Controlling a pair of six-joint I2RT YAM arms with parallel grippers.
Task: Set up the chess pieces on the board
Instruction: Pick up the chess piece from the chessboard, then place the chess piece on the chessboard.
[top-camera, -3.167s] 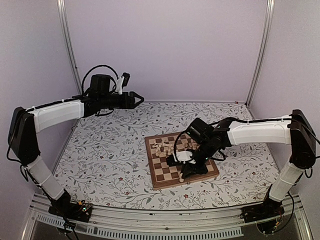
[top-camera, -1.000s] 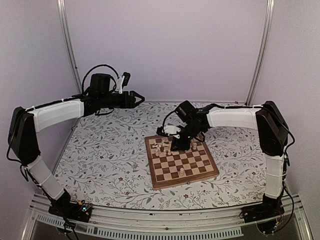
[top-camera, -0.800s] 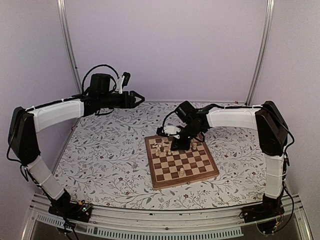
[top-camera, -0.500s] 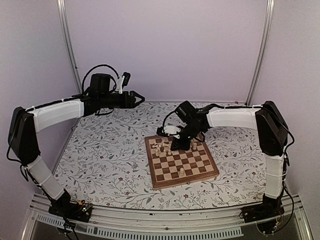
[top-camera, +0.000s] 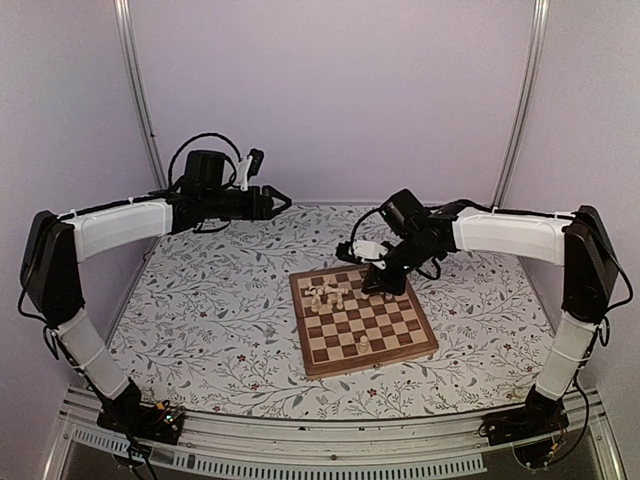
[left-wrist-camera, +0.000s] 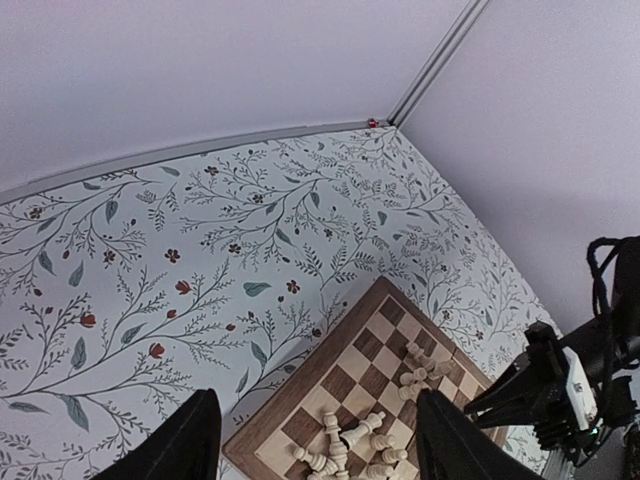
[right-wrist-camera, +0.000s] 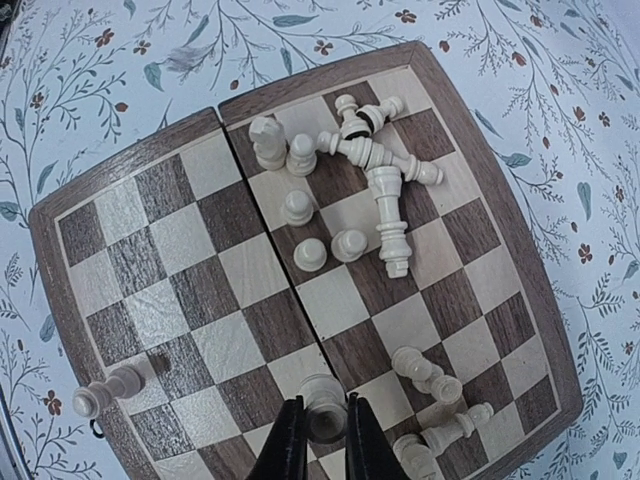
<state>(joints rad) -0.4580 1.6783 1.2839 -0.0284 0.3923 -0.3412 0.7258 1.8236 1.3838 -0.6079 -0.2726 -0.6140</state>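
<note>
The board (top-camera: 385, 342) lies on the floral tabletop, right of centre; it also shows in the right wrist view (right-wrist-camera: 200, 330) and the left wrist view (left-wrist-camera: 320, 400). Pale chess pieces (right-wrist-camera: 375, 190) lie and stand in a heap at its far side, more (right-wrist-camera: 430, 400) at one corner, and one stands alone (top-camera: 362, 342) near the front. My right gripper (right-wrist-camera: 324, 430) is shut on a pale chess piece (right-wrist-camera: 324, 408) and holds it above the board's far right part (top-camera: 385, 270). My left gripper (top-camera: 272, 200) is open and empty, high above the table's back left.
The floral tabletop (top-camera: 220, 300) surrounds the board. Purple walls and metal frame posts (top-camera: 135, 90) close in the back and sides. A metal rail (top-camera: 330, 455) runs along the near edge.
My right gripper went from the board's front right to its far side, closed on a piece there, and now has lifted it and shifted right. The left arm has barely moved.
</note>
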